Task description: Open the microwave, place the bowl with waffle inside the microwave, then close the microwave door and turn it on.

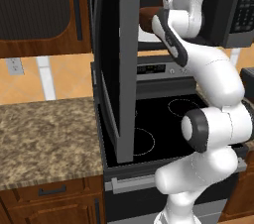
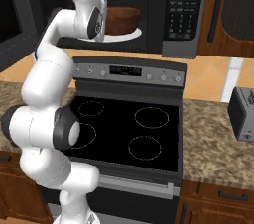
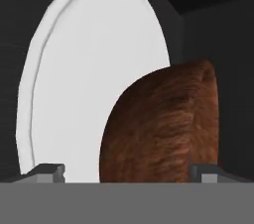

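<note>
My pincer (image 3: 127,171) is spread wide, its tips either side of the deep reddish-brown wooden-looking bowl (image 3: 161,126), which sits on the white round turntable plate (image 3: 94,69) inside the dark grey microwave (image 2: 181,15). Placement looks done; shutting the open black-glass microwave door (image 1: 116,64) and starting remain.

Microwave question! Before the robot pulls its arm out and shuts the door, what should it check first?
1. The bowl sits on the white turntable plate inside the microwave: ok.
2. The end effector is open, fingertips apart on either side of the bowl: ok.
3. The microwave door is swung wide open: ok.
4. The arm is out of the doorway: not ok, it reaches inside.
5. The waffle is in the bowl: cannot tell.
</note>
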